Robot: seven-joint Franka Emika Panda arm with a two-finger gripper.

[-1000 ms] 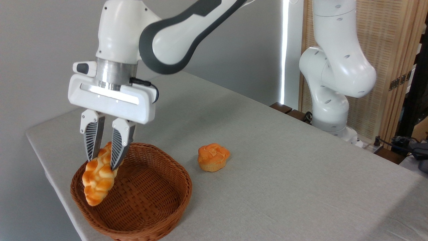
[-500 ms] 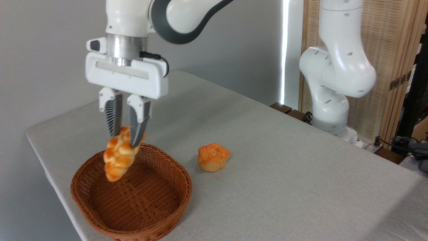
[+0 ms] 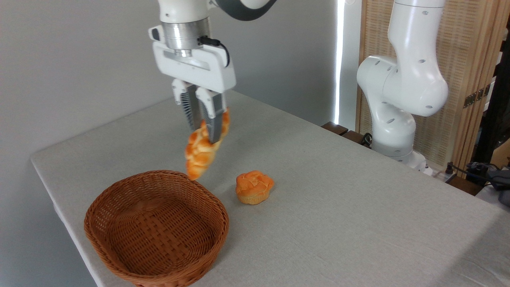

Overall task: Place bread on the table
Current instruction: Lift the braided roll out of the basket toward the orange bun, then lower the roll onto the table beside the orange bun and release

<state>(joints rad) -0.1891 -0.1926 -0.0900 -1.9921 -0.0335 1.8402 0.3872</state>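
The bread [image 3: 202, 149], a braided golden-orange loaf, hangs tilted in the air with its lower tip just above the far rim of the wicker basket. My gripper [image 3: 205, 133] is shut on the loaf's upper half, fingers pointing down. Below lies the table [image 3: 338, 207] with its light grey cloth. The loaf touches neither the cloth nor the basket.
A brown woven basket [image 3: 157, 227] stands empty at the front left of the table. A round orange muffin-like bun [image 3: 254, 187] sits on the cloth to the right of the loaf. The arm's white base [image 3: 398, 115] rises at the back right.
The gripper has lifted the bread up out of the basket and carried it right and away from the camera. The basket is now empty; the bun has not moved.
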